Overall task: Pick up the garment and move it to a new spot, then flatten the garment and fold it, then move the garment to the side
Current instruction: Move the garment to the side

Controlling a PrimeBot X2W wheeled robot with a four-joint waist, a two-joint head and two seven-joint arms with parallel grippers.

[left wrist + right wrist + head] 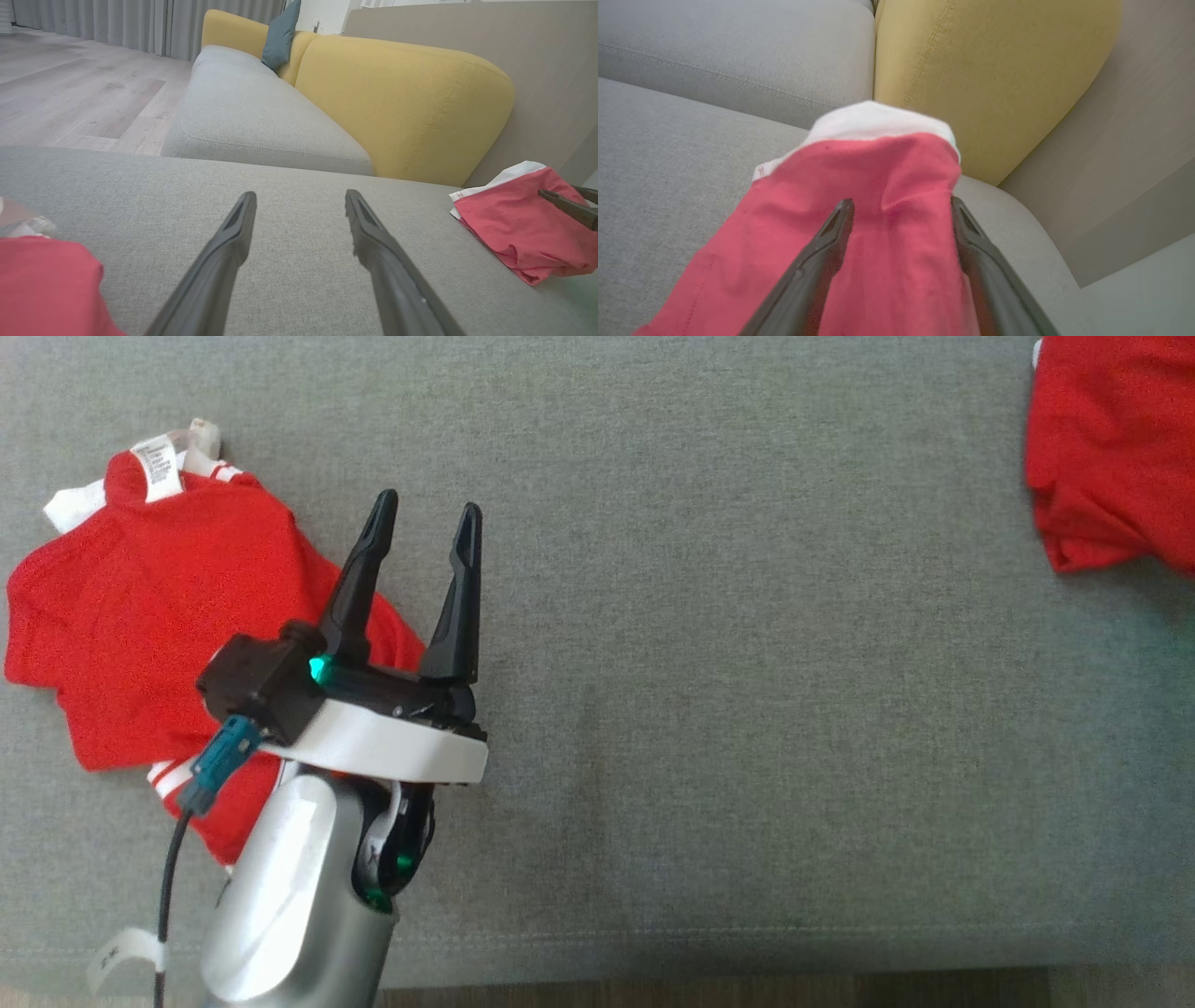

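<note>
A red garment (1111, 448) with a white edge lies folded at the far right of the grey cushion (728, 663). In the right wrist view my right gripper (901, 205) is open just above this garment (878, 158), its fingers spread with red cloth lying loose beneath and between them. The left wrist view shows the same garment (514, 224) with the right fingertips (560, 203) over it. A second red garment (121, 607) with white stripes and labels lies crumpled at the left. My left gripper (428, 509) is open and holds nothing, beside that garment's right edge.
A yellow sofa back (406, 102) with a teal pillow (280, 35) stands behind the cushion. A beige wall panel (537, 70) runs to the right of it, and wooden floor (70, 93) lies to the left. The cushion's front edge (747, 980) runs along the bottom.
</note>
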